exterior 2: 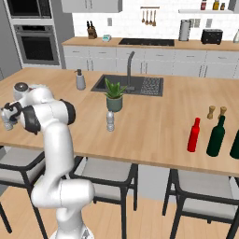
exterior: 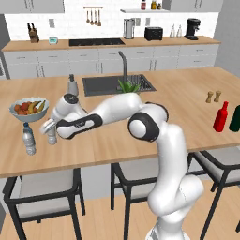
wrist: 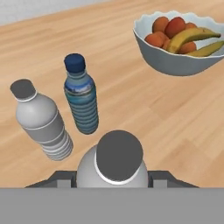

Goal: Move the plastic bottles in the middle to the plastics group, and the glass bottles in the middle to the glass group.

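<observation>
Gripper (wrist: 114, 181) jaws grasp a dark-grey-capped plastic bottle (wrist: 114, 164) upright over the wooden counter (wrist: 144, 118), near the blue-capped bottle (wrist: 82, 98) and a second dark-grey-capped bottle (wrist: 41, 120), with the fruit bowl (wrist: 175, 61) beyond, while the red bottle (exterior: 221, 117) stands beside the green bottle (exterior: 235, 119) well apart.

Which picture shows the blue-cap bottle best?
The hand view: the blue-cap bottle stands close and whole, its cap and ribs clear, beside a grey-cap bottle. In the left base view it is small by the fruit bowl. In the right base view I cannot pick it out.
</observation>
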